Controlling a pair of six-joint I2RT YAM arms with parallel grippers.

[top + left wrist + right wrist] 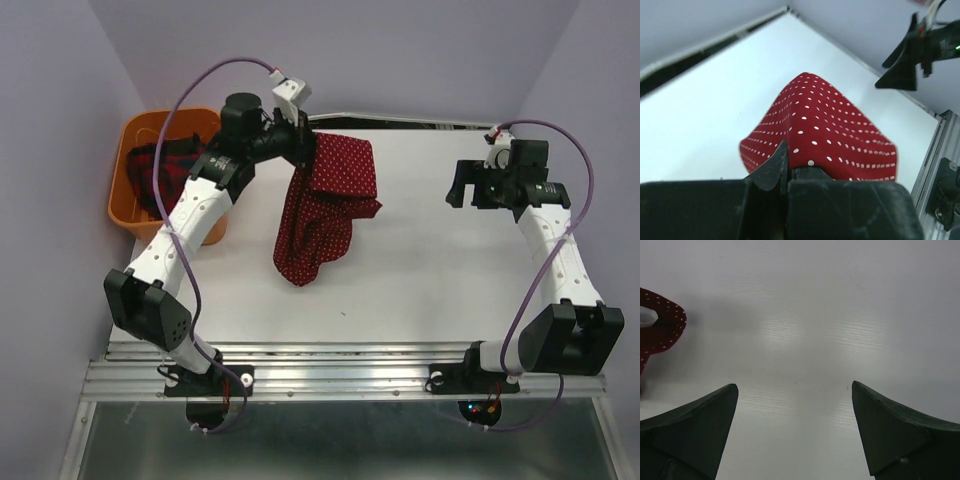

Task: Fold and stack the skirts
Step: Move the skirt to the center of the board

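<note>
Left jaws clench the dark red, white-dotted cloth skirt [825, 130], which hangs from them unfolded. Right jaws gape empty, well apart. Beside the left jaws, the red-black plaid skirt [160, 170] lies in the orange plastic basket [125, 215]. No folding looks done.

We see the polka-dot skirt [325, 205] [825, 130] [660, 335], dark red with tiny white dots, bunched and creased, pinched at its far edge by the left gripper [303, 150] at the far middle of the table [430, 290]. It drapes toward the near side, narrowing to a tip. The plaid skirt [155, 172], red and dark, lies crumpled inside the orange basket [118, 195] at the far left.
</note>
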